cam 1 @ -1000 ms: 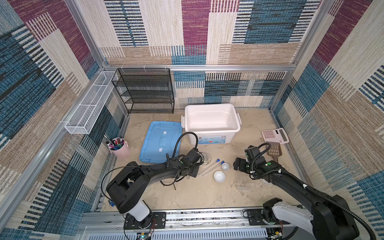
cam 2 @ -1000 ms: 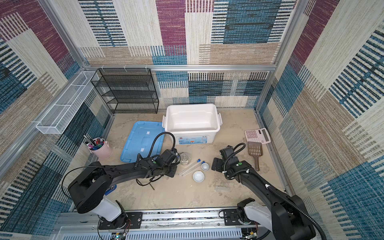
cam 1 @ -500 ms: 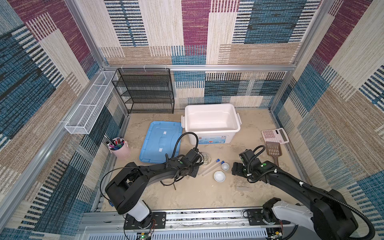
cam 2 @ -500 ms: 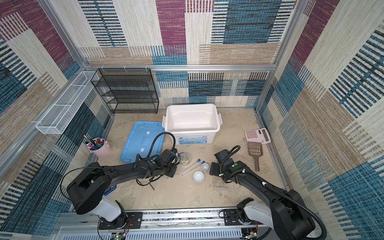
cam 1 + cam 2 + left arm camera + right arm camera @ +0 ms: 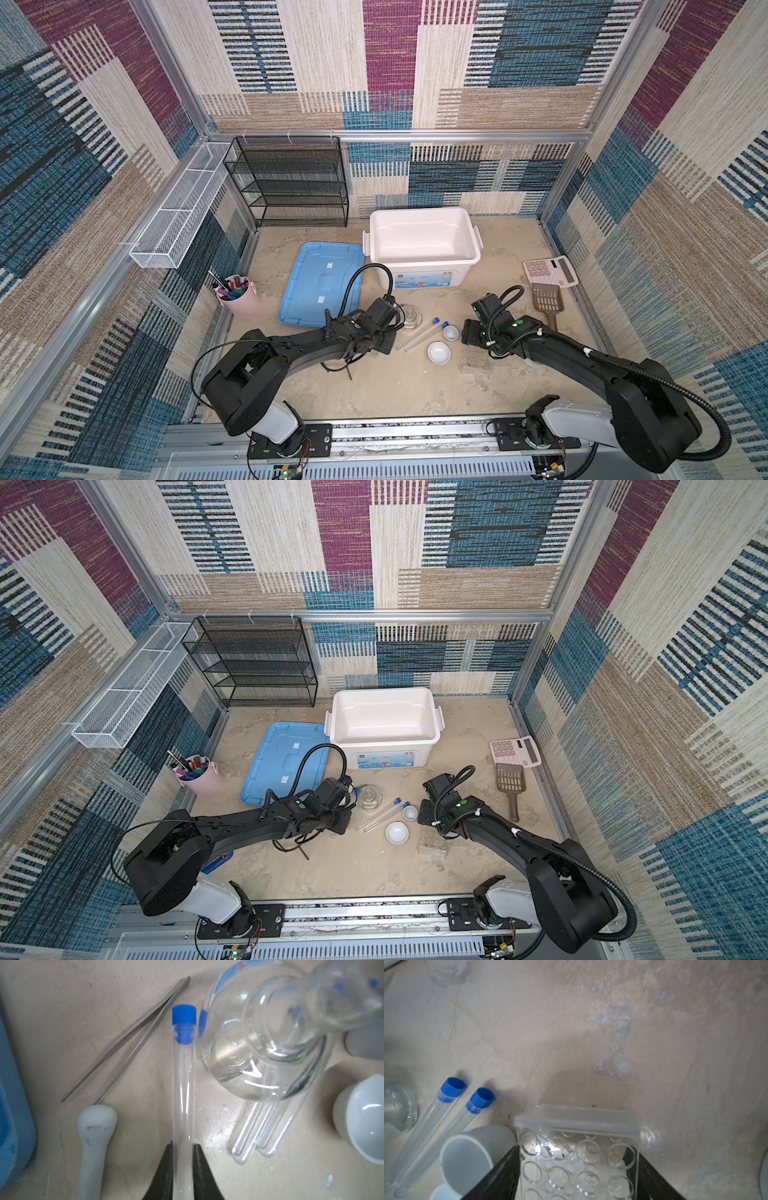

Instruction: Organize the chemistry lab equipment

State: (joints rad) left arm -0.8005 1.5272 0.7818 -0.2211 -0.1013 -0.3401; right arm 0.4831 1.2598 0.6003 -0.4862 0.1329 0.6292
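My left gripper (image 5: 184, 1148) is shut on the lower end of a clear blue-capped test tube (image 5: 184, 1084) held just off the sandy floor. Beside it lie thin tweezers (image 5: 133, 1043), a white pestle (image 5: 95, 1126) and the small glass flask (image 5: 259, 1043). Two more test tubes (image 5: 419, 334) lie next to two small white dishes (image 5: 450, 332) (image 5: 439, 352). My right gripper (image 5: 574, 1153) has both fingers against the sides of the clear rack (image 5: 577, 1124), which also shows in a top view (image 5: 476, 361). A black tripod leg (image 5: 349, 374) pokes out under the left arm.
A white bin (image 5: 415, 212) and its blue lid (image 5: 320, 286) sit behind the equipment. A pink cup of pens (image 5: 239, 299) stands at the left; a calculator (image 5: 548, 270) and brown scoop (image 5: 548, 299) lie at the right. A black wire shelf (image 5: 291, 183) stands at the back.
My right arm has moved left and down onto the clear rack, and its jaws have narrowed around it. The left arm has moved slightly.
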